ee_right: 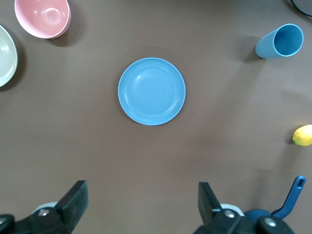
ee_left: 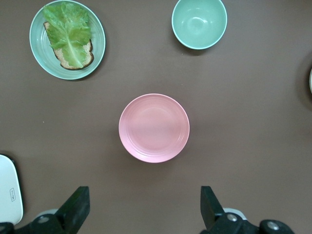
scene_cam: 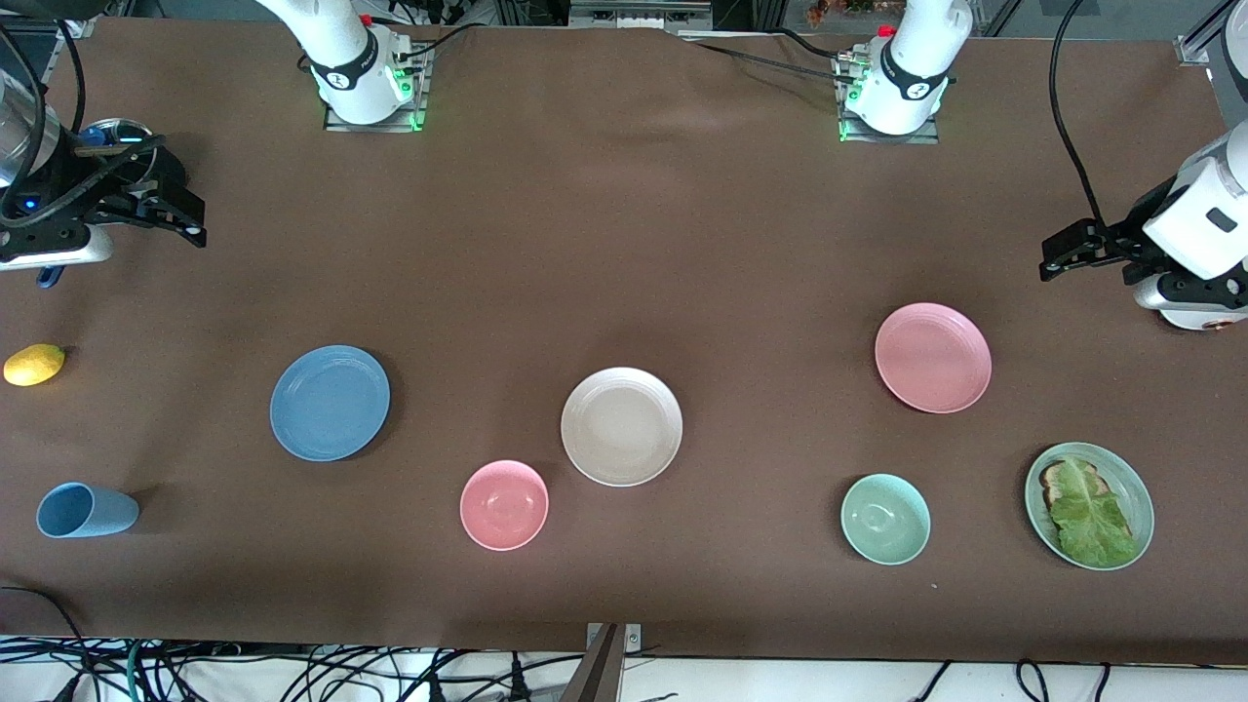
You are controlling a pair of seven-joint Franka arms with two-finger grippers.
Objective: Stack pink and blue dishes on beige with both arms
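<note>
The flat round pale pink plate (scene_cam: 933, 357) lies bare on the brown table (scene_cam: 604, 244) toward the left arm's end, farther from the front camera than the mint-green bowl (scene_cam: 885, 519) and the green plate carrying toast and a lettuce leaf (scene_cam: 1089, 505). The flat round medium blue plate (scene_cam: 330, 402) lies toward the right arm's end, also bare. The flat round cream-beige plate (scene_cam: 621, 426) sits between them, near the table's middle, slightly nearer to the front camera than either. All three plates are well apart; nothing is stacked.

A small deep pink bowl (scene_cam: 504, 504) stands just beside the beige plate, nearer to the front camera. A blue cup (scene_cam: 86, 511) stands upright near the right arm's end, and a yellow lemon (scene_cam: 34, 365) rests farther from the front camera than the cup.

The left pincer (scene_cam: 1063, 252) hangs over bare table at the left arm's end; its wrist view shows the fingers (ee_left: 75, 209) spread wide, holding nothing, with the pink plate (ee_left: 154, 127) framed between them. The right pincer (scene_cam: 185, 216) hangs over bare table at the right arm's end, fingers (ee_right: 73, 202) likewise wide and holding nothing, with the blue plate (ee_right: 151, 91) framed between them.
</note>
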